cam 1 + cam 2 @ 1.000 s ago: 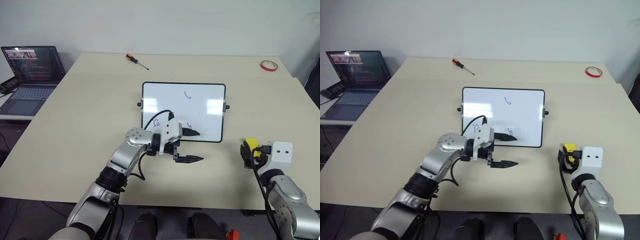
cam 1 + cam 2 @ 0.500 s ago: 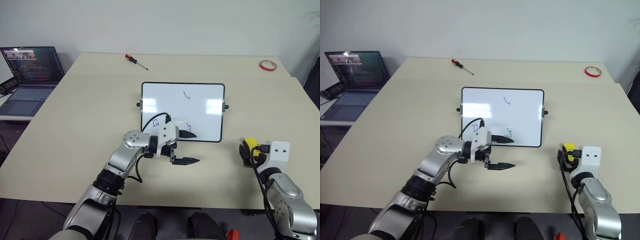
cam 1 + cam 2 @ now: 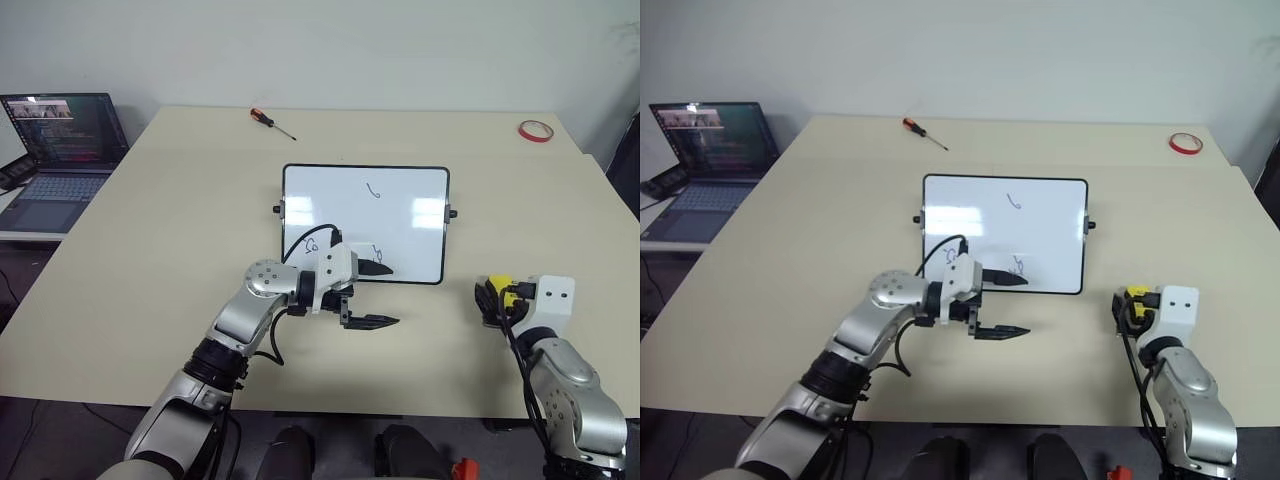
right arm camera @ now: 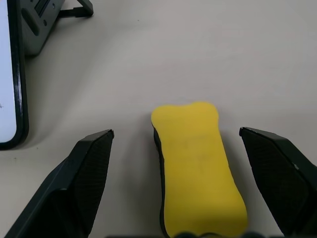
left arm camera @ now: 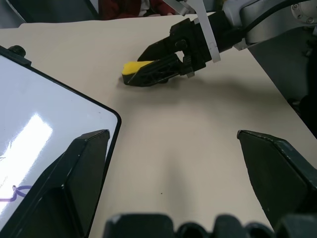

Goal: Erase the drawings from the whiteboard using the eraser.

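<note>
Pickup of the small bright yellow eraser block with a dark underside (image 4: 198, 163) is the step in hand, by my reading. The right gripper (image 4: 183, 188) has its two black fingers spread wide, one on each side of the eraser, which lies flat on the beige counter (image 3: 180, 220) between them, not yet pinched. The next move calls for closing those fingers squarely on the eraser's long sides, then lifting it and carrying it across to the board.

The glossy white rectangular whiteboard with a thin black frame (image 3: 400, 190) lies well off to the left of the right gripper, and its thin dark-blue marker drawings (image 3: 375, 189) are all unwiped. The left gripper (image 3: 372, 294) hovers with its fingers parted at the board's near edge, one finger over the white surface and one over the counter, pointing towards the eraser and holding nothing; it looks placed to steady the board.
</note>
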